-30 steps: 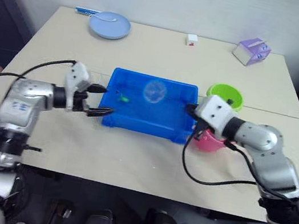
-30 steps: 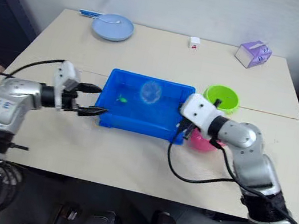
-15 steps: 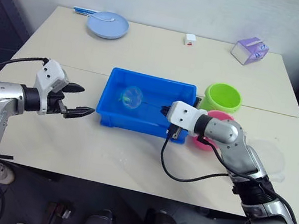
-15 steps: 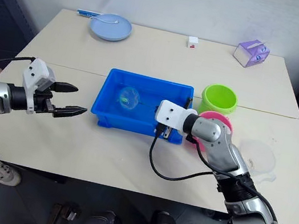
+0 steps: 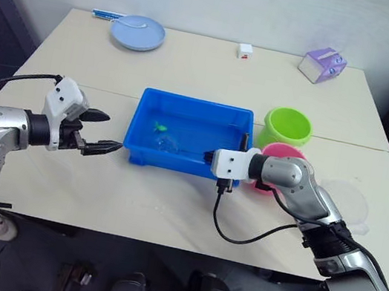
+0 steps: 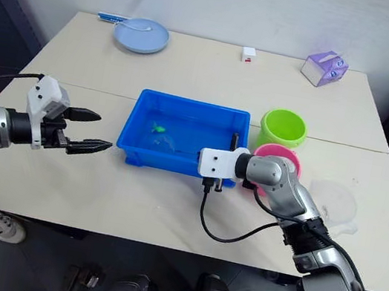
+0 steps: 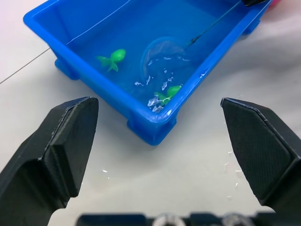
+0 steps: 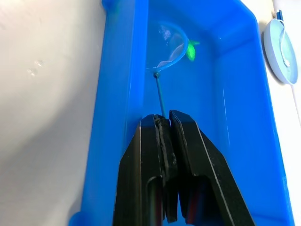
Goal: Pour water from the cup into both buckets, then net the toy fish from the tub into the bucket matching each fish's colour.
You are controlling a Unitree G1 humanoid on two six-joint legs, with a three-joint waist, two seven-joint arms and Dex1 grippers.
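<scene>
Clamped the right gripper (image 8: pixel 162 123) on the net (image 8: pixel 167 44) handle over the blue tub (image 5: pixel 139 139), hoop dipped just beside a green fish (image 7: pixel 168 91) near the front wall. Held the left gripper (image 5: pixel 104 132) wide apart above bare counter (image 5: pixel 147 197), left of the tub rim. Green bucket (image 5: pixel 287 126) and pink bucket (image 5: pixel 284 151) touching, right of tub.

Shallow blue tub (image 5: pixel 194 107) mid-table holding water, two green toy fish (image 7: pixel 113 59) inside, lime green bucket (image 5: pixel 288 124) and pink bucket (image 5: pixel 281 152) upright just beside its right end.
</scene>
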